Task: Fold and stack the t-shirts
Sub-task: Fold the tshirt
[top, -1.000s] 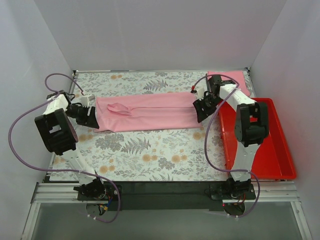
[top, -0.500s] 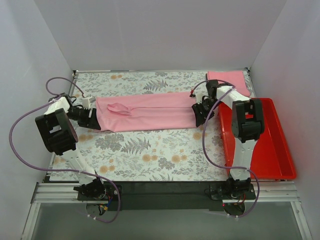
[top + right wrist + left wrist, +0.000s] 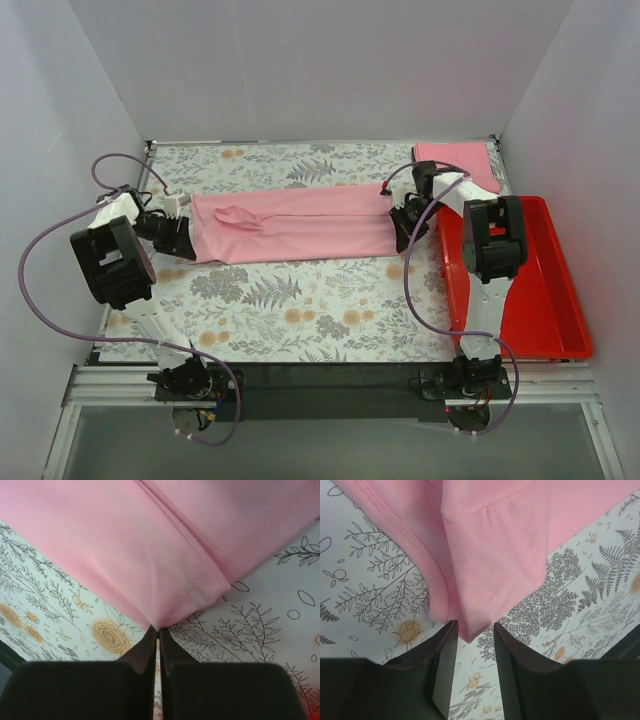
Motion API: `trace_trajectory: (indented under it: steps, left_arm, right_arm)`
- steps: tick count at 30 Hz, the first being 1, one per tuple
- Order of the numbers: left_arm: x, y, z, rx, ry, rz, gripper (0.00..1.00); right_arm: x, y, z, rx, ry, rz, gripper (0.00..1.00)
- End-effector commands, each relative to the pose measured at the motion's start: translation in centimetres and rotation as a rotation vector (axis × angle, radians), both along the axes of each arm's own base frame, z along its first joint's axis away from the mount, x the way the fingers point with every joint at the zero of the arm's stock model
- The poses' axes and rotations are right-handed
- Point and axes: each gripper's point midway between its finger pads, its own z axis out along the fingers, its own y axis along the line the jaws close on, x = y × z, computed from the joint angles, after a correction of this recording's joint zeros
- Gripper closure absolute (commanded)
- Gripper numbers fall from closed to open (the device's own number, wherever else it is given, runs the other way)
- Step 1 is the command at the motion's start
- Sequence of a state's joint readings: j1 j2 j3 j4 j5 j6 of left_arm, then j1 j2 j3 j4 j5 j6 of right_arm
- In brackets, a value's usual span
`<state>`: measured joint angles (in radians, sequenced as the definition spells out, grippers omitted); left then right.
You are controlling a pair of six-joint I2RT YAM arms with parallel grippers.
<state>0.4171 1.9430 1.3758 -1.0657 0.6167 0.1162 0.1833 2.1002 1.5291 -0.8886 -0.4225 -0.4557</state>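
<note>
A pink t-shirt lies folded into a long strip across the floral table. My left gripper is at the strip's near left corner. In the left wrist view the jaws of that gripper stand apart, with the tip of the pink corner between them and touching neither finger. My right gripper is at the near right corner. The right wrist view shows this gripper pressed shut on the very tip of the pink fabric. A second pink t-shirt lies folded at the back right.
A red tray stands along the right edge, beside the right arm. White walls close in the table on three sides. The floral cloth covers the table in front of the strip.
The right gripper has dropped onto the shirt's near right corner and shut on it. The left jaws have narrowed around the near left corner. The shirt has not moved.
</note>
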Motion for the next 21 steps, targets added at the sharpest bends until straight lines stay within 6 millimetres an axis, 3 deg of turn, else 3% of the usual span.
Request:
trace_trajectory:
  steps: [1,3,10,16,21]
  left_arm:
    - [0.3,0.3,1.3,0.001,-0.025,-0.027,0.67]
    - [0.3,0.3,1.1,0.001,-0.020,-0.029,0.67]
    - [0.7,1.2,1.0,0.029,0.011,-0.032,1.00]
    - [0.9,2.4,1.9,0.064,0.036,-0.039,1.00]
    - [-0.5,2.9,1.8,0.102,0.087,-0.048,1.00]
  right_arm:
    - [0.4,-0.3,-0.4,-0.014,0.003,-0.002,0.99]
    - [0.5,-0.3,-0.4,-0.014,-0.003,0.001,0.99]
    - [0.5,-0.8,0.0,-0.026,-0.020,0.009,0.99]
    - [0.2,-1.8,0.4,-0.060,-0.038,0.019,0.99]
    - [-0.6,-2.7,1.3,-0.087,-0.052,0.045,0.99]
